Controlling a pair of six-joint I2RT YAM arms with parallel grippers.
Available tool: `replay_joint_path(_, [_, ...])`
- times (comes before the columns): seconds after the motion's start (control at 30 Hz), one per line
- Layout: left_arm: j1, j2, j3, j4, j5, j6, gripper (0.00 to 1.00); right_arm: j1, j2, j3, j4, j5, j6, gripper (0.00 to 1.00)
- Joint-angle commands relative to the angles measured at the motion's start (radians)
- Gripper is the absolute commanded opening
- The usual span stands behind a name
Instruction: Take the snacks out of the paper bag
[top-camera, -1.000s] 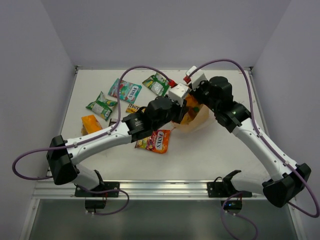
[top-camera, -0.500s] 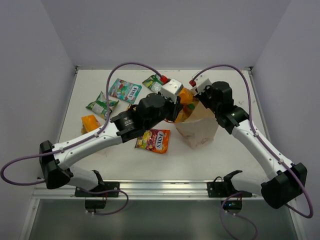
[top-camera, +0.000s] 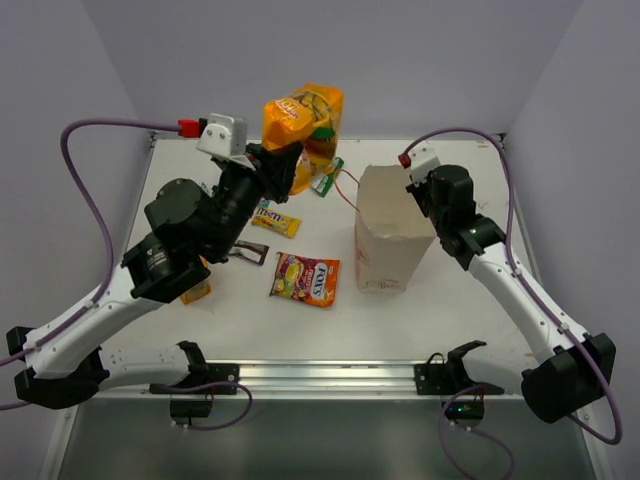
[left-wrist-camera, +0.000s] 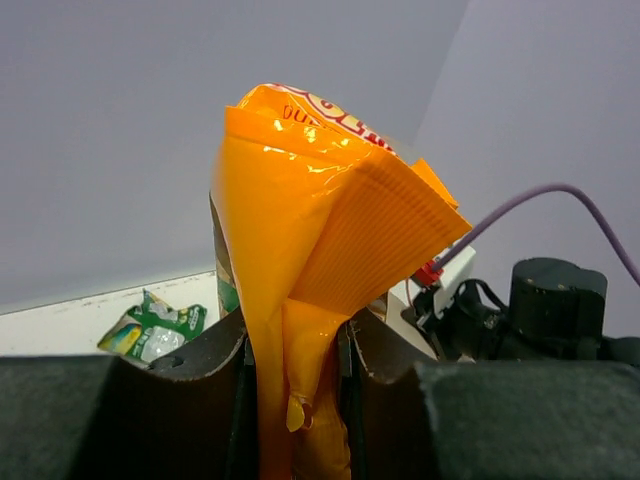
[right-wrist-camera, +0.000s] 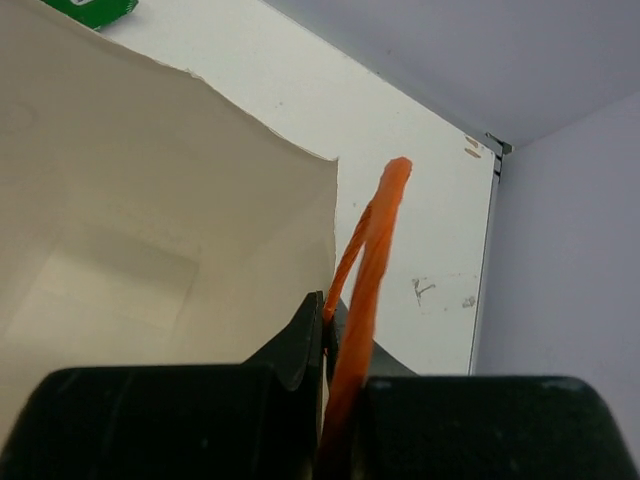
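Your left gripper (left-wrist-camera: 295, 345) is pinched on the orange bag (left-wrist-camera: 320, 230) at its crimped end. It looks light, puffy and slick, so grip the seam. Your right gripper (right-wrist-camera: 328, 335) is clamped on the paper bag (top-camera: 385, 240) at its thin, floppy rim.

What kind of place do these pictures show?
Probably a robot test bench: bare walls box in a white table, and the left arm and right arm are bolted at its near rail.

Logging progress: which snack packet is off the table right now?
The big orange bag, pinched in the left hand and held in the air. The candy pouch and yellow bar lie flat on the table.
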Motion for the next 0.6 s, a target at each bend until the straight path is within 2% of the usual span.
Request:
replay_joint_path(0.0, [0.006, 0.011, -0.017, 0.173, -0.095, 0.038, 0.00, -0.014, -0.043, 0.009, 0.000, 0.080, 0.060, 0.00])
replay_joint_path(0.07, [0.046, 0.060, -0.020, 0.149, -0.099, 0.024, 0.00, -0.033, -0.053, 0.024, -0.017, 0.096, 0.095, 0.00])
replay_joint_path(0.23, [0.209, 0.178, -0.062, 0.067, 0.039, -0.096, 0.00, -0.109, -0.063, 0.095, -0.114, 0.159, 0.213, 0.00])
replay_joint_path(0.37, [0.241, 0.327, -0.088, 0.103, 0.056, -0.105, 0.00, -0.181, -0.092, 0.101, -0.148, 0.153, 0.296, 0.00])
replay_joint_path(0.57, [0.248, 0.598, -0.017, 0.070, 0.055, -0.117, 0.00, -0.240, -0.112, 0.087, -0.157, 0.090, 0.356, 0.00])
